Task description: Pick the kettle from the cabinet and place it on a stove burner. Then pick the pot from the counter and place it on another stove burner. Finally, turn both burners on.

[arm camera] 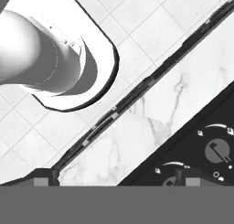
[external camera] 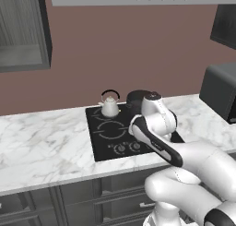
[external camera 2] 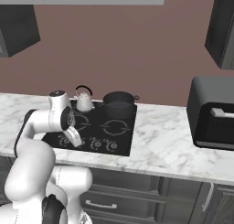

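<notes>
Two task items sit on the cooktop [external camera 2: 91, 129]: kettle [external camera 2: 84, 102] rear left, pot [external camera 2: 119, 104] rear right. My tool [arm camera: 116, 182] hangs over the knobs [arm camera: 218, 152] by the bench [arm camera: 137, 136] edge, well apart from both. Its fingers are spread wide. No legible writing.

The pot is in plain view, and the hand's fingertips [arm camera: 40, 181] are barely visible.
</notes>
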